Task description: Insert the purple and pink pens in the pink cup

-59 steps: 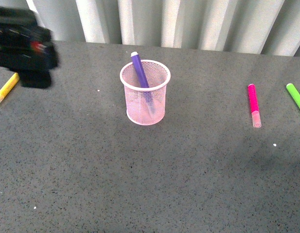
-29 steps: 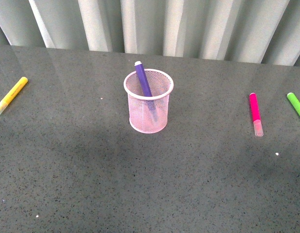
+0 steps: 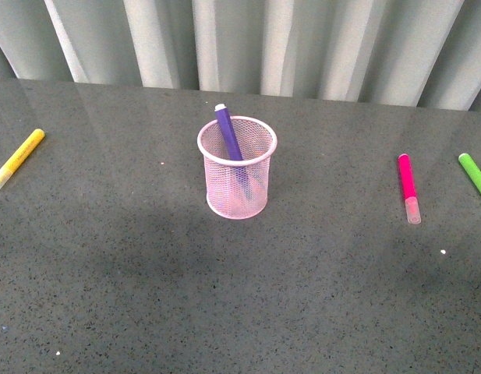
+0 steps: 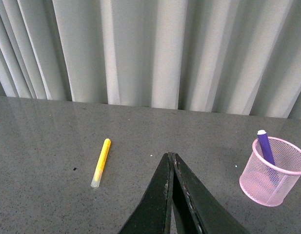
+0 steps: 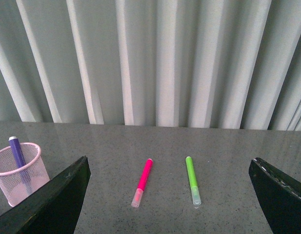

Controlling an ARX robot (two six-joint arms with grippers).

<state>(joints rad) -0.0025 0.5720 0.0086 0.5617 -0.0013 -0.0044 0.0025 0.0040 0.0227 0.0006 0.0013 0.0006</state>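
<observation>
The magenta-pink marker pen (image 3: 408, 187) lay well right of the pink wire-mesh cup (image 3: 237, 167), lengthwise toward me, so I favoured my spread-open right gripper (image 5: 170, 163) over the clenched left gripper (image 4: 170, 155).

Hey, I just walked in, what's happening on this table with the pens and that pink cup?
A two-armed robot is putting pens into the pink cup. The purple pen leans inside it, its end poking above the rim. The pink pen lies on the table off to the right, beside a green marker; a yellow marker lies far left. Nothing is held: the left pincer is shut and empty, and the right pincer is open wide with the pink pen ahead of it.
</observation>
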